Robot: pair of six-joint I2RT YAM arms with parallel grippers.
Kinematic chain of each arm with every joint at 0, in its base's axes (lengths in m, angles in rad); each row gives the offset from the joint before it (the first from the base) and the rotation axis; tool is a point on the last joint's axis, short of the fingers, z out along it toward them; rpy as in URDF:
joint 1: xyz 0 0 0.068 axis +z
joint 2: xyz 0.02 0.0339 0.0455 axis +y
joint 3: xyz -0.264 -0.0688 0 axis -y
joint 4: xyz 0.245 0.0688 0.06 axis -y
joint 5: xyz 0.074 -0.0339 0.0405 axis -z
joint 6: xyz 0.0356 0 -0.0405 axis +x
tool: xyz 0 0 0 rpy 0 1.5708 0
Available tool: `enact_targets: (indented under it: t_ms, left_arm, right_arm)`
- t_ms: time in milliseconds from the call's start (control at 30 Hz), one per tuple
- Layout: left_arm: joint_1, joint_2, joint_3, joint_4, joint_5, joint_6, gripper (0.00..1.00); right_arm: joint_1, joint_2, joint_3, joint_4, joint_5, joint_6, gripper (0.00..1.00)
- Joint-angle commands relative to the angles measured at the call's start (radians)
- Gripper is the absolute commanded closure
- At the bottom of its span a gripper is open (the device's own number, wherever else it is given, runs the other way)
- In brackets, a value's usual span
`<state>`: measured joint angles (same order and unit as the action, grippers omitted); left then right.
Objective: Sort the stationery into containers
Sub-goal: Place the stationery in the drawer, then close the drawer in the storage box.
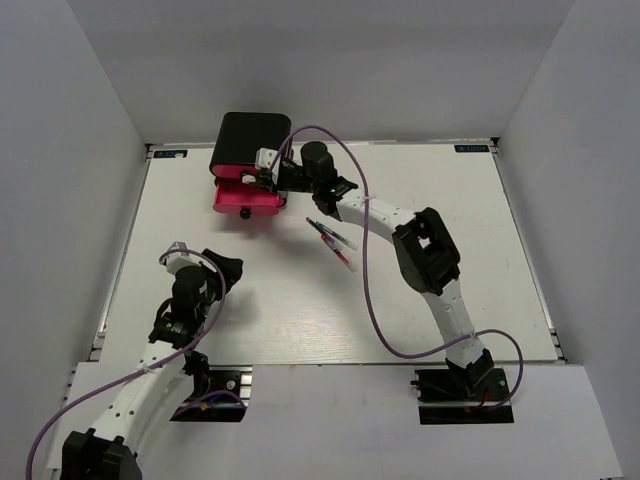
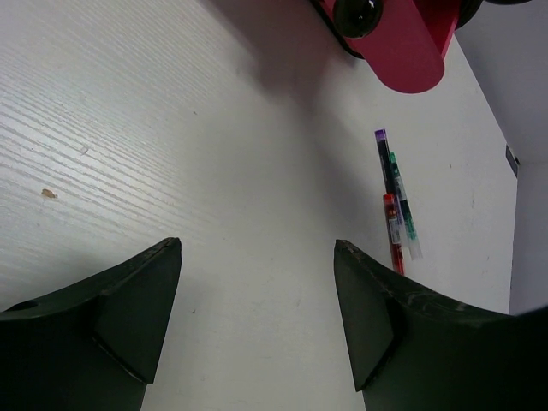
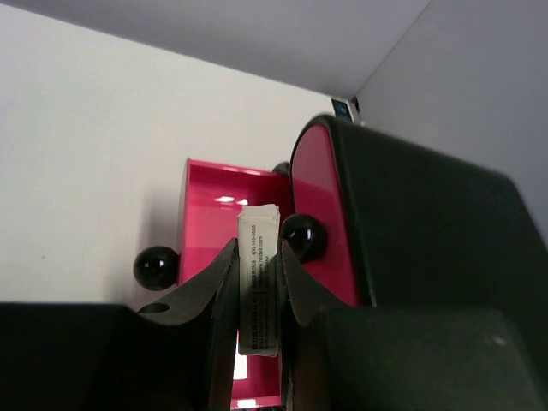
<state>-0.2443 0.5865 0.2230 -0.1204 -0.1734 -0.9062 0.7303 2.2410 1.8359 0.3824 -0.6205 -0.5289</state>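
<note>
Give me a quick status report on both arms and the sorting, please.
Right gripper shut on white block at open pink drawer. Left gripper open, low over table. Pens loose on table, unsorted; nothing blocking drawer.

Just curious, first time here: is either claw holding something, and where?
The right claw pinches a small white printed block by its flat sides. Left claw holds nothing.
</note>
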Motion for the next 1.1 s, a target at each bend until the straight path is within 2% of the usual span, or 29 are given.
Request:
enact_targets:
  t_ms: [0,67,100,133,233,400,500,633,667,700,800,833,867,900,1000,1067]
  left_arm:
    - [-0.001,-0.002,-0.010,0.028,0.009,-0.003,0.18]
    - [-0.001,0.012,-0.001,0.037,0.009,-0.003,0.18]
    - [-0.001,0.022,-0.001,0.038,0.009,-0.003,0.18]
    - [-0.001,0.022,-0.001,0.050,0.018,-0.003,0.18]
    - [-0.001,0.045,-0.001,0.074,0.018,-0.003,0.18]
    - [-0.001,0.104,-0.001,0.123,0.018,-0.013,0.20]
    - [-0.001,0.145,-0.001,0.172,0.018,-0.013,0.21]
    - [-0.001,0.209,-0.001,0.270,0.018,-0.013,0.31]
    - [-0.001,0.228,-0.001,0.296,0.018,-0.013,0.36]
    - [0.010,0.268,-0.001,0.345,0.018,-0.026,0.47]
    - [0.010,0.346,-0.001,0.462,-0.014,-0.037,0.53]
    - [0.010,0.411,0.012,0.481,-0.014,-0.028,0.53]
    - [0.010,0.447,0.022,0.491,-0.014,-0.028,0.53]
    - [0.010,0.484,0.057,0.501,-0.014,-0.016,0.53]
    - [0.010,0.634,0.142,0.501,0.000,0.007,0.48]
    - [0.010,0.726,0.199,0.501,0.024,0.007,0.45]
  right_arm:
    - [0.004,0.052,0.081,0.108,0.042,0.040,1.00]
    - [0.001,0.071,0.082,0.110,0.044,0.032,0.96]
    - [0.003,0.074,0.077,0.113,0.048,0.029,0.90]
    - [0.003,0.074,0.068,0.122,0.054,0.026,0.76]
    - [-0.002,0.068,0.056,0.119,0.048,0.027,0.57]
    - [-0.002,0.031,0.020,0.112,0.031,0.029,0.50]
    - [-0.002,0.011,0.003,0.115,0.028,0.024,0.50]
    - [-0.014,-0.043,-0.026,0.102,0.033,0.093,0.85]
    - [-0.020,-0.079,-0.052,0.095,0.033,0.111,1.00]
    - [-0.026,-0.116,-0.069,0.079,0.031,0.121,1.00]
    - [-0.048,-0.204,-0.196,0.061,0.024,0.148,1.00]
    - [-0.061,-0.269,-0.255,0.055,0.027,0.152,1.00]
    - [-0.066,-0.291,-0.315,0.049,0.031,0.152,0.87]
    - [-0.080,-0.335,-0.373,0.038,0.036,0.149,0.83]
    - [-0.115,-0.430,-0.510,0.010,0.059,0.129,0.76]
    - [-0.149,-0.509,-0.573,-0.013,0.074,0.122,0.76]
